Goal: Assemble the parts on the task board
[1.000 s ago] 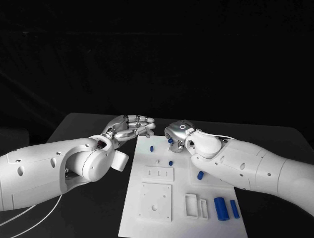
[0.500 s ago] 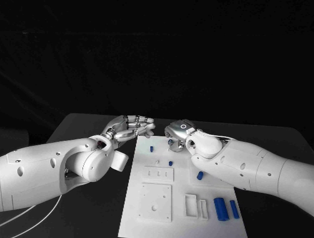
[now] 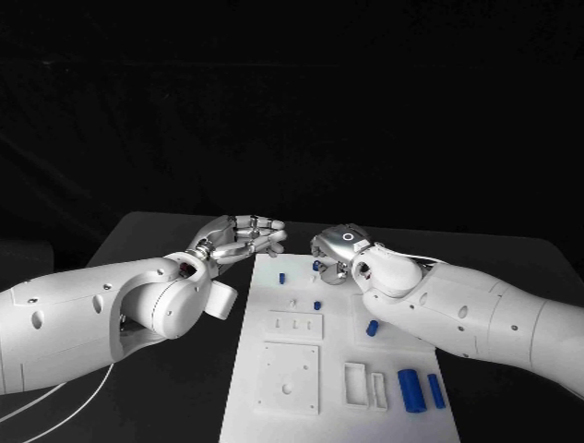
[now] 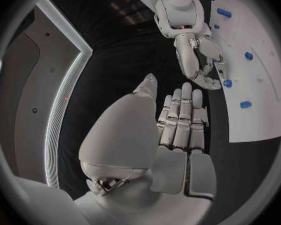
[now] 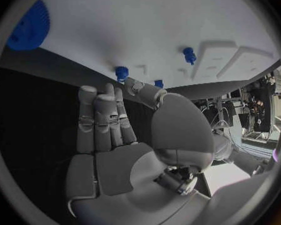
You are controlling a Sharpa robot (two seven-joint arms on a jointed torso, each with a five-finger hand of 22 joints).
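No readable writing or brand mark appears on any part. The white task board (image 3: 292, 369) lies lengthwise on the dark desk (image 3: 159, 240), its long axis running from the lower centre of the head view up to the middle.

The left robot hand (image 3: 243, 237), just left of the board's far end, holds nothing; its fingers are loosely curled and apart, lying side by side in the left wrist view (image 4: 181, 120).

The right robot hand (image 3: 334, 251) is down near the middle of the board's far edge, fingers bent downward close to a small blue part (image 3: 317, 265); whether it grips that part cannot be told.

Two long blue cylinders (image 3: 409, 389) lie at the lower right of the board, parallel to its long axis. Short blue pegs (image 3: 282, 276) stand near its far end.
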